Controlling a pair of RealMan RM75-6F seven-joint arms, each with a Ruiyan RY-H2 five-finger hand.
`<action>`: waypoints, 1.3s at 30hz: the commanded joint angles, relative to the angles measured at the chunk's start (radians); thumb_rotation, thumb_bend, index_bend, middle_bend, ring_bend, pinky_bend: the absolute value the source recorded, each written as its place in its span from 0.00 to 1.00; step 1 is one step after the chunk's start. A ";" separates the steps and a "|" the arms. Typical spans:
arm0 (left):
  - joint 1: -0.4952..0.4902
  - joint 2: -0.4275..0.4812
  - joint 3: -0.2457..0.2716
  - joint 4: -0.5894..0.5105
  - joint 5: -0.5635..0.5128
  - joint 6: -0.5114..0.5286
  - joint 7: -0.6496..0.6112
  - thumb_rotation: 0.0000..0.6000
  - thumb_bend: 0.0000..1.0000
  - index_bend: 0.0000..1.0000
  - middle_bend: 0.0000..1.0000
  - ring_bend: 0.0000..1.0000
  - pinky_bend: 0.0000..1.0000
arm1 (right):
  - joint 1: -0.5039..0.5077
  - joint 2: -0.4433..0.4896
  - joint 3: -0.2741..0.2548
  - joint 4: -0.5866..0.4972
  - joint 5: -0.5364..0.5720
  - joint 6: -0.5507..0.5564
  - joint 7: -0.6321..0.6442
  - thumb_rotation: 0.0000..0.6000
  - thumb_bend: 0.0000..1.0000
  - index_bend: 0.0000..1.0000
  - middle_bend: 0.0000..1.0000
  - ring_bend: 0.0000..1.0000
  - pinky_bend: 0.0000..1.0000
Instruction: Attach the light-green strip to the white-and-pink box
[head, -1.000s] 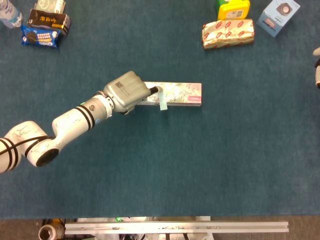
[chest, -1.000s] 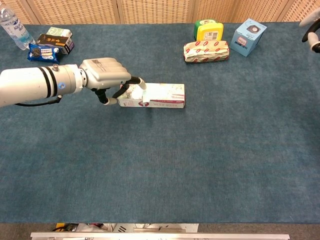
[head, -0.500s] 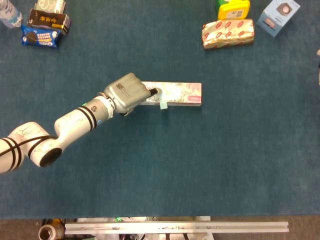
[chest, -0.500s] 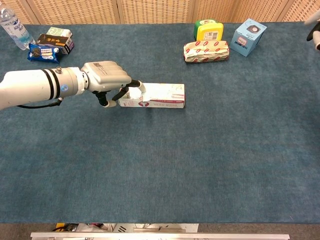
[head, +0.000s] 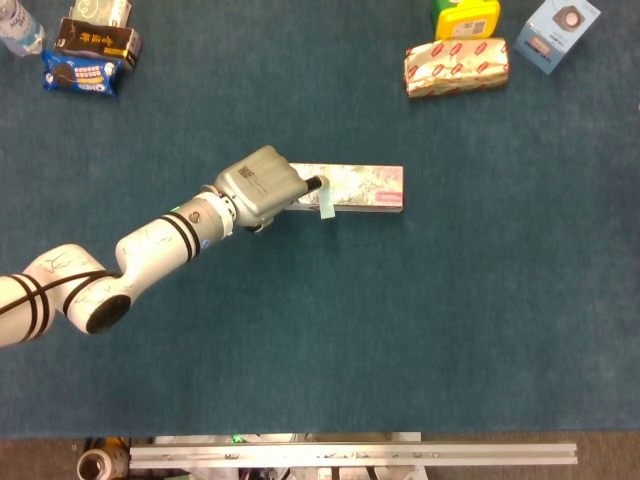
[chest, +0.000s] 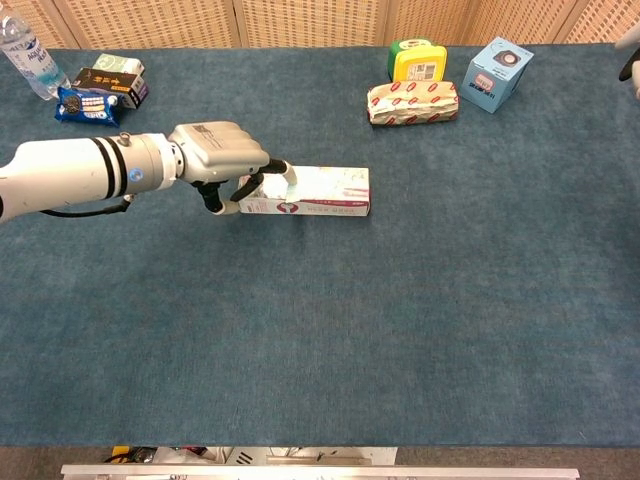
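- The counter (head: 420, 330), covered in blue cloth, carried everything.
- My left arm (head: 150, 245) reached across it from the left.
- The white-and-pink box (head: 360, 188) lay flat near the counter's middle.
- My left robot hand (head: 262, 184) rested over the box's left end, fingers curled; I could not tell whether it gripped anything.
- The light-green strip (head: 326, 203) hung over the box's front edge, just beside my fingertips.
- My right robot hand (chest: 630, 58) barely showed at the far right edge, its state unclear.
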 joint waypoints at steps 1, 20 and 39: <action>-0.005 -0.003 0.001 0.000 -0.008 -0.004 0.006 1.00 0.69 0.14 0.86 0.98 0.93 | -0.002 0.001 0.001 0.000 0.000 0.001 0.001 1.00 0.45 0.41 0.53 0.63 0.81; -0.023 -0.001 0.007 -0.017 -0.055 0.005 0.040 1.00 0.69 0.14 0.86 0.98 0.93 | -0.013 0.004 0.007 0.004 -0.007 -0.001 0.011 1.00 0.45 0.41 0.53 0.63 0.81; -0.037 -0.001 0.026 -0.039 -0.089 0.016 0.089 1.00 0.69 0.13 0.86 0.98 0.93 | -0.024 0.006 0.006 0.008 -0.014 -0.004 0.021 1.00 0.45 0.41 0.53 0.63 0.81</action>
